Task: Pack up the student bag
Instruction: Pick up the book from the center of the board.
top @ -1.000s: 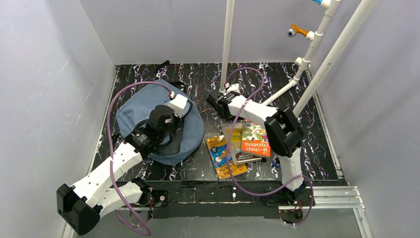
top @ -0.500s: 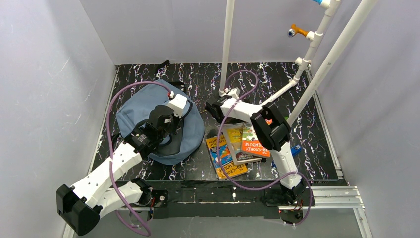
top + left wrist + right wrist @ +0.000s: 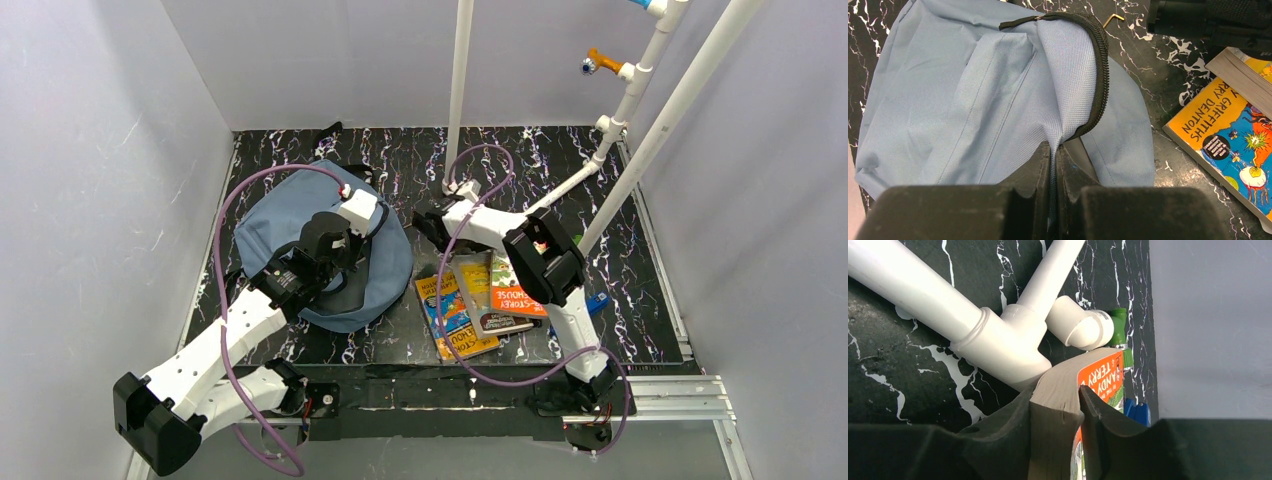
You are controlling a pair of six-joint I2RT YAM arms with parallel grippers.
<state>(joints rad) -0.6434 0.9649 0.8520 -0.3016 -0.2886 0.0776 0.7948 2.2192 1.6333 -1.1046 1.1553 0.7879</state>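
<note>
with the left tool pinching the student bag fabric, the right tool, clamped on the orange book, should lift it level.

The soft slate-blue fabric backpack with black zipper trim lies slumped flat under the left gripper, its zipper edge pinched between the jaws.

Orange bk partly hidden by R arm; yellow bk cropped.
</note>
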